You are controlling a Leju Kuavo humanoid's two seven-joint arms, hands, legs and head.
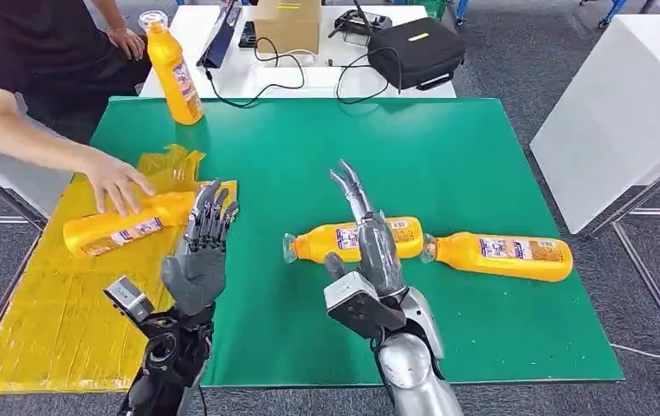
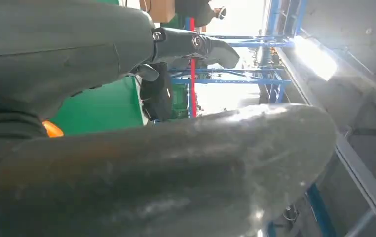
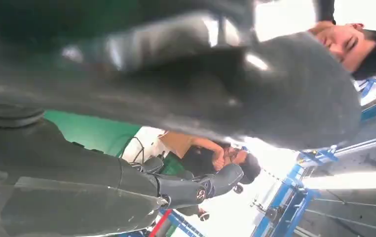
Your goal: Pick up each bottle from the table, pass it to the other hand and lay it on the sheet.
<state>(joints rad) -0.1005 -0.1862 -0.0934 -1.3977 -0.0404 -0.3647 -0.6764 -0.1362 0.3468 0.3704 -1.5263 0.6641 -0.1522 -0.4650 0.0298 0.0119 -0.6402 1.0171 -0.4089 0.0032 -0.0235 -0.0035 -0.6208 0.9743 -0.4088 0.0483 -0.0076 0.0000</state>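
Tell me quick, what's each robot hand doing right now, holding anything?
Left hand: open, fingers raised, holding nothing.
Right hand: open, fingers stretched out above a lying bottle, not gripping it.

One high view, two wrist views.
Head camera looks down on the green surface (image 1: 448, 165); both wrist cameras, tight behind fingers (image 2: 196, 44), see only a patch of it.

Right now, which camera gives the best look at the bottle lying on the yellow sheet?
The head view: the bottle on the sheet lies mostly in view there, under a person's hand. The left wrist view shows an orange sliver, maybe a bottle; the right wrist view shows hand and ceiling.
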